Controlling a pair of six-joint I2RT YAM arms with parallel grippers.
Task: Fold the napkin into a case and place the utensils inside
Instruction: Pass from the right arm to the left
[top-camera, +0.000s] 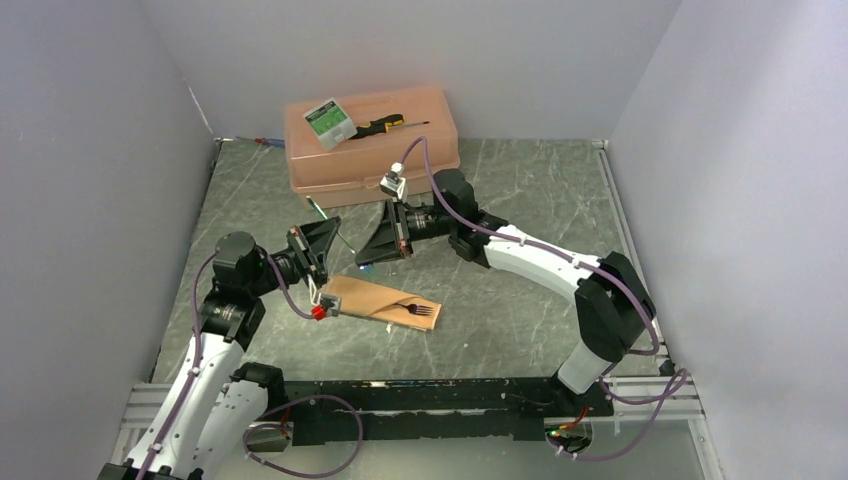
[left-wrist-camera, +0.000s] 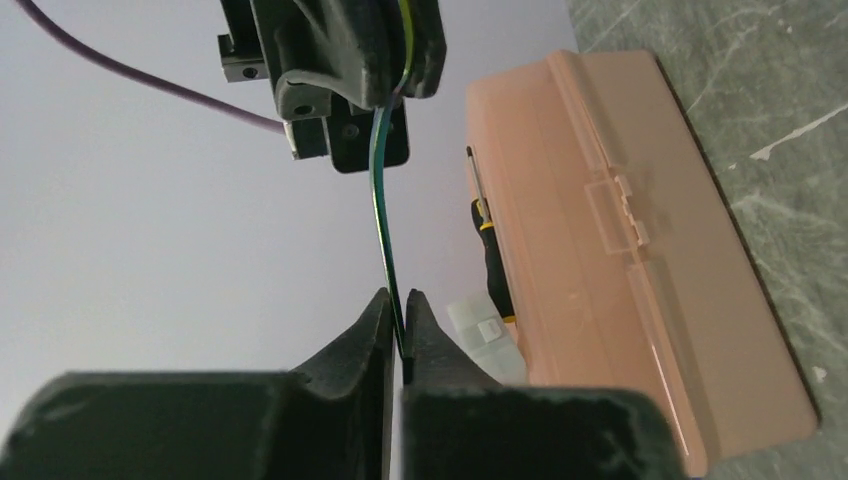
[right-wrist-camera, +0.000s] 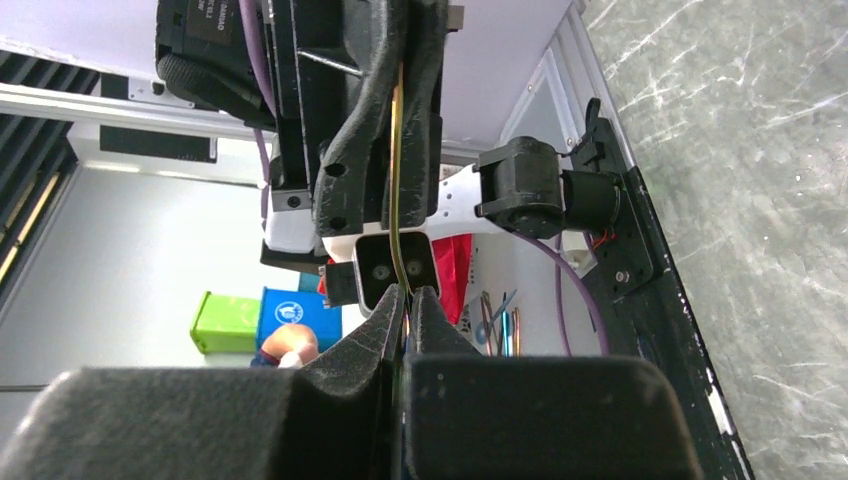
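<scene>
The napkin lies folded as a narrow peach-orange case (top-camera: 372, 298) on the table, with a dark fork (top-camera: 415, 308) lying at its right end, tines to the right. Above it, my left gripper (top-camera: 328, 250) and right gripper (top-camera: 375, 240) face each other, both shut on the ends of one slim utensil (top-camera: 347, 243). In the left wrist view my left gripper (left-wrist-camera: 400, 305) pinches that thin green-blue utensil (left-wrist-camera: 381, 200), edge-on. In the right wrist view my right gripper (right-wrist-camera: 408, 298) pinches its other end (right-wrist-camera: 397, 190). I cannot tell which kind of utensil it is.
The rigid peach plastic box (top-camera: 400, 160) stands at the back, also in the left wrist view (left-wrist-camera: 620, 250). On it lie a black-and-yellow screwdriver (top-camera: 385, 124) and a small green-and-white pack (top-camera: 330, 122). Grey walls close the left, back and right sides.
</scene>
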